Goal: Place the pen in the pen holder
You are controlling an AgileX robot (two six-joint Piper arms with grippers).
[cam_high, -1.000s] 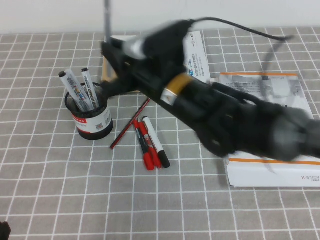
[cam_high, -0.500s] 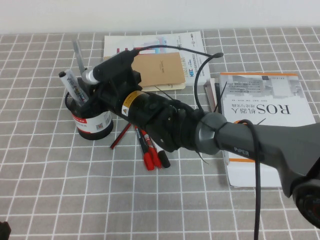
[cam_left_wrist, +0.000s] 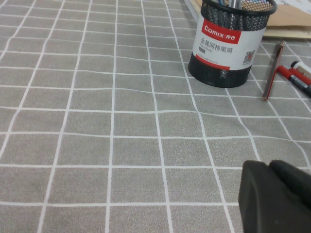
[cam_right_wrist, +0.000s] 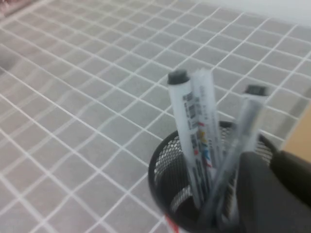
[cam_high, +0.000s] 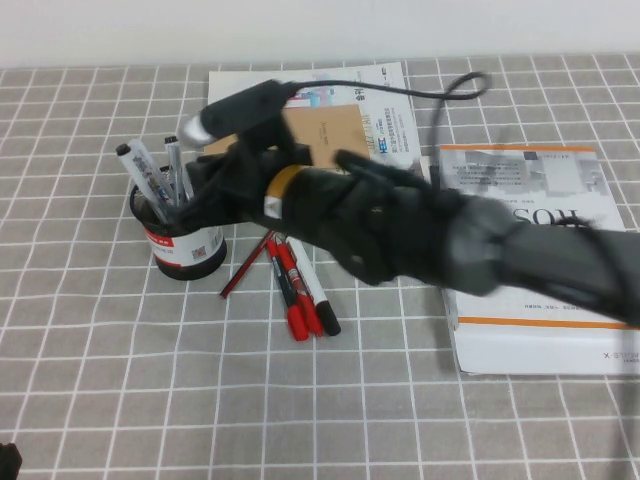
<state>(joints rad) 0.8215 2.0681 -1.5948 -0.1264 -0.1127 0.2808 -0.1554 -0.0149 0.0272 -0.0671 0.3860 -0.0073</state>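
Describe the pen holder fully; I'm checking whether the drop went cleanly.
The pen holder is a small round black wire-mesh cup with a red-and-white label, standing upright on the grey checked cloth. Markers and the slim grey pen lean inside it. The right pincer hangs at its rim; the left pincer sits apart, low near the cloth. A red pencil lies beside it.

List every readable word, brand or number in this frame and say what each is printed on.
"Comix": red label on the pen holder, left wrist view.
Chinese line and code square under it: too small to read.
"ROS", upside down: book under the right arm.
Booklet print: unreadable.
Marker barrel print: blurred.
Right claw is at the holder; left claw hangs over bare cloth.
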